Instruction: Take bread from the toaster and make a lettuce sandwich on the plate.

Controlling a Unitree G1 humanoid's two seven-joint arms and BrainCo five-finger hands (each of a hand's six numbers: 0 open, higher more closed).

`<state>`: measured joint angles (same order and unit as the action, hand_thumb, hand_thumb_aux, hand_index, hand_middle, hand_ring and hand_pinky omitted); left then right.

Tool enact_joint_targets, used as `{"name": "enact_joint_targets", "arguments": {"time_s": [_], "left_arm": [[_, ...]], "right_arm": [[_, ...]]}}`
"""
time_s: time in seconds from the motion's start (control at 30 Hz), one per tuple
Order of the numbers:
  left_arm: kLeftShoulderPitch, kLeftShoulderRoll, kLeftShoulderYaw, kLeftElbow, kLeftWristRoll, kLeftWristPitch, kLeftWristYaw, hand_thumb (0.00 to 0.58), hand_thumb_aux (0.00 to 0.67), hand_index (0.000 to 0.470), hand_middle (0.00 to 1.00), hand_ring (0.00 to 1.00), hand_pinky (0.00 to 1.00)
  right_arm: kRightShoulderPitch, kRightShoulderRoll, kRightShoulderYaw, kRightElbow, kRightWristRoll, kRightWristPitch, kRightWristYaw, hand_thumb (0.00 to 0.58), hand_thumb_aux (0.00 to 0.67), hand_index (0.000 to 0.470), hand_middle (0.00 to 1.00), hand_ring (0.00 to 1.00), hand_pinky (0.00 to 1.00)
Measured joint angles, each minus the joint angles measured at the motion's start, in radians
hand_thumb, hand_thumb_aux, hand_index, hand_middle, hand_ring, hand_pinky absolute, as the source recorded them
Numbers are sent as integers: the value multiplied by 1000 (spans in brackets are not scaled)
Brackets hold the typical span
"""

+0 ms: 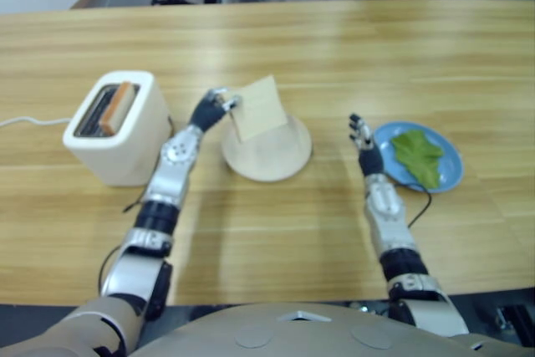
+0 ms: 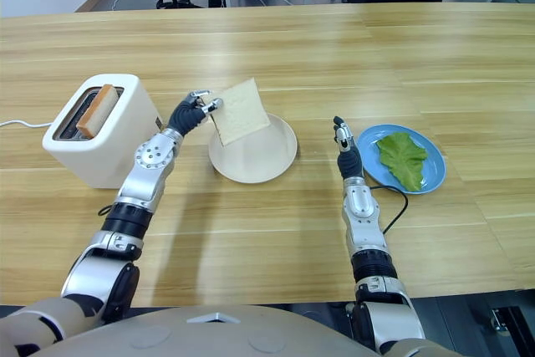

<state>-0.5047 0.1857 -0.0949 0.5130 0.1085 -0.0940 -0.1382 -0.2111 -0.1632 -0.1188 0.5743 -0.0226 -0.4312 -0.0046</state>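
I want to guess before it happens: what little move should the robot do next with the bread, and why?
Probably lower the left hand and lay the bread slice flat on the beige plate. The slice is held tilted over that plate, pinched at one edge, and the lettuce lies ready on the blue plate.

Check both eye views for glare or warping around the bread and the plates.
Left eye view: the plate looks warped, almost cone-shaped. Right eye view: it reads round and flat; the bread slice in the left hand is evenly lit, and no glare hides the lettuce on the blue plate.
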Motion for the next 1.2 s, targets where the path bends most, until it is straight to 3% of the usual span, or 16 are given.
{"name": "enact_joint_targets", "arguments": {"time_s": [0.33,0.6,0.83,1.07,1.1,1.13,1.17,1.2], "left_arm": [[-132,-48,-134,373,151,-78,22,580,670,460,1000,1000,1000],[-139,-35,-232,420,237,-87,-61,580,670,460,1000,1000,1000],[-43,8,-278,252,263,-69,-150,580,670,460,1000,1000,1000],[157,74,-312,-108,282,39,-256,580,670,460,1000,1000,1000],[182,79,-315,-154,286,61,-259,505,428,294,1000,1000,1000],[201,81,-316,-194,300,86,-254,460,365,251,1000,1000,1000],[210,81,-317,-220,318,108,-244,443,344,236,1000,1000,1000],[214,85,-317,-239,332,127,-232,104,63,43,1000,1000,1000]], "right_arm": [[7,0,3,-2,-1,4,0,0,0,0,0,0,0],[10,0,3,-2,-1,5,0,0,0,0,0,0,0],[16,2,3,-7,-1,7,0,0,0,0,0,0,0],[34,2,5,-38,-1,12,3,0,0,0,0,0,0],[35,3,5,-39,-1,13,3,0,0,0,0,0,0],[37,3,5,-39,-1,14,3,0,0,0,0,0,0],[38,3,6,-40,-1,16,3,0,0,0,0,0,0],[38,4,6,-40,-1,17,4,0,0,0,0,0,0]]}}
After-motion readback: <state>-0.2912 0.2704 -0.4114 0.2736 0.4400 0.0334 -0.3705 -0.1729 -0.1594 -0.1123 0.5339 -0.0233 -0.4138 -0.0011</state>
